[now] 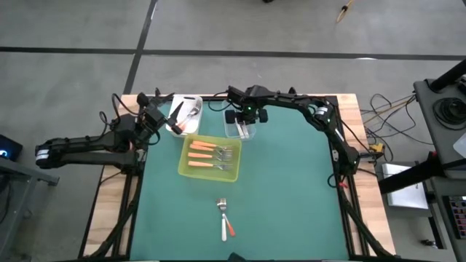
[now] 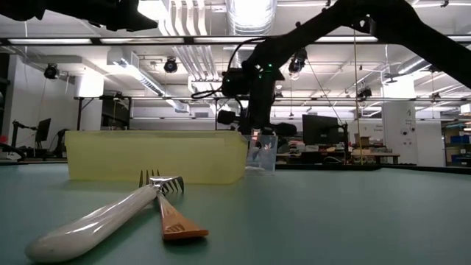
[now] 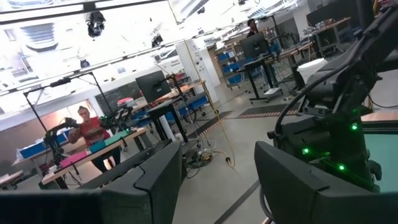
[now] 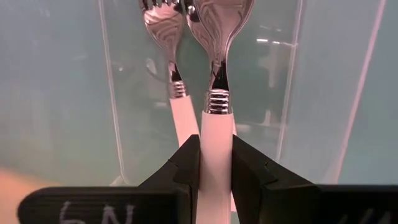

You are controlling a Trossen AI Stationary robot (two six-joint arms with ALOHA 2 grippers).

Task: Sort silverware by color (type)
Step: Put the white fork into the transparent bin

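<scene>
White-handled spoon (image 4: 216, 118) pinched in right gripper (image 4: 216, 163) jaws, bowl cropped; left gripper (image 3: 217, 180) jaws spread.

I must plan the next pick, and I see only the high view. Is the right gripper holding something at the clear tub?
Observer: Yes. The right gripper is shut on a white-handled spoon, whose head points into the clear tub.
Operator: Is anything else inside that tub?
Observer: Yes, a white-handled fork is in it, beside the spoon.
Operator: And the left gripper, does it carry something?
Observer: No. The left gripper is open, with nothing between its fingers.
</scene>
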